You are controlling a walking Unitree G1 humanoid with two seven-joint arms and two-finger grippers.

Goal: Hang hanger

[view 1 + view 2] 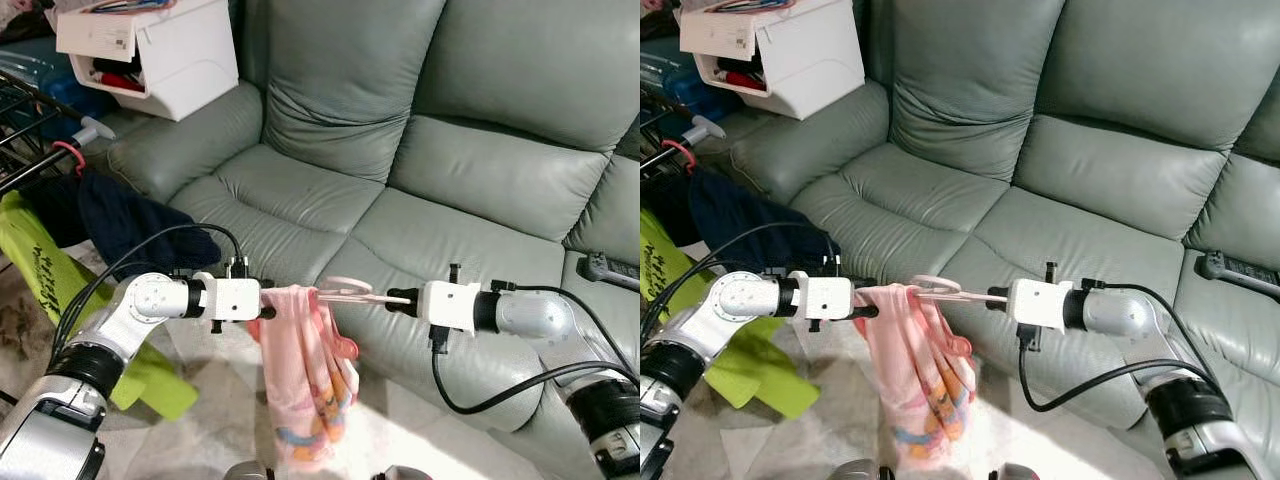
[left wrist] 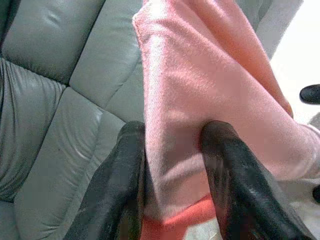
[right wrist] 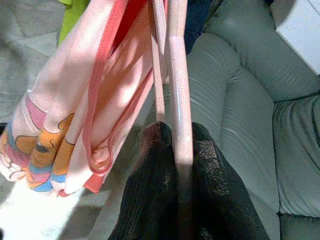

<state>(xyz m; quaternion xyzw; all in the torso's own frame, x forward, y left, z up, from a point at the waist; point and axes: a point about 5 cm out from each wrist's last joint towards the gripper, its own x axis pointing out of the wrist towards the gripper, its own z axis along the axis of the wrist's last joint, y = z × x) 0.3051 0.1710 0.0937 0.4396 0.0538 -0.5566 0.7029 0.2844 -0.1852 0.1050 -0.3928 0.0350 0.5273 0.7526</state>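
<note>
Pink plastic hanger point(image 1: 350, 293) held level in the air in front of the sofa seat, between the two arms. A pink child's garment point(image 1: 305, 385) with a cartoon print near its lower edge hangs from it, drooping toward the floor.

Right hand point(image 1: 397, 299): fingers point(image 3: 210, 190) clamped on the hanger's thin pink bar; in the right wrist view the bar runs straight out between them. Closed on hanger.

Left hand point(image 1: 262, 303): both black fingers point(image 2: 125, 175) stand apart around the pink garment at its upper edge, cloth loose between them. Open around cloth.

The two hands face each other, near one another, with garment and hanger spanning the gap.

Surroundings: grey-green leather sofa point(image 1: 450, 170) directly behind. On its left armrest, a white storage box point(image 1: 150, 50) with an open front. At far left, a black wire drying rack point(image 1: 25, 130) carrying a dark navy garment point(image 1: 120, 225) and a lime-green garment point(image 1: 50, 275). A black power strip point(image 1: 610, 270) lies on the sofa seat at far right.
</note>
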